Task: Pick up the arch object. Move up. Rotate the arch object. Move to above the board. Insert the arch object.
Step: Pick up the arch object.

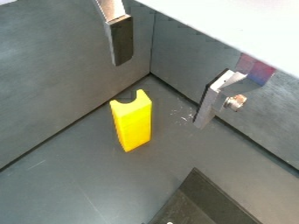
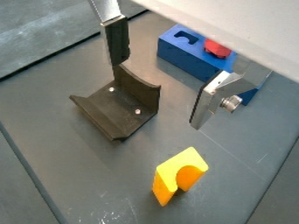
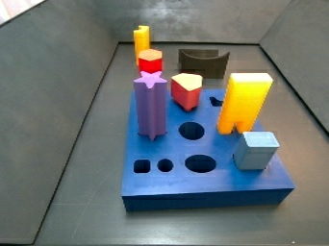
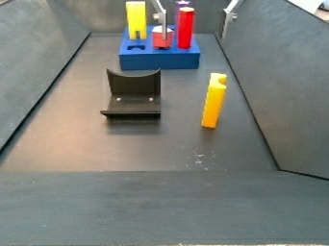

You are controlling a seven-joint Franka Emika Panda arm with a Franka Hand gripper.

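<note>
both my wrist views look steeply down past the pincer (image 1: 163,74) at the floor, each catching the arch object (image 1: 132,123). one side view sits close above the board (image 3: 206,183), facing the far wall. another looks from the opposite end, the board (image 4: 161,58) distant at upper centre.

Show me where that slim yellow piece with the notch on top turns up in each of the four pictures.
Wrist view: the arch object stands upright on the floor, beyond the open gripper.
Wrist view: arch object, cutout facing the camera, near the dark fixture.
Side view: arch object, far behind the board.
Side view: arch object, right of the fixture.
Shared landmark: the fixture.
</note>
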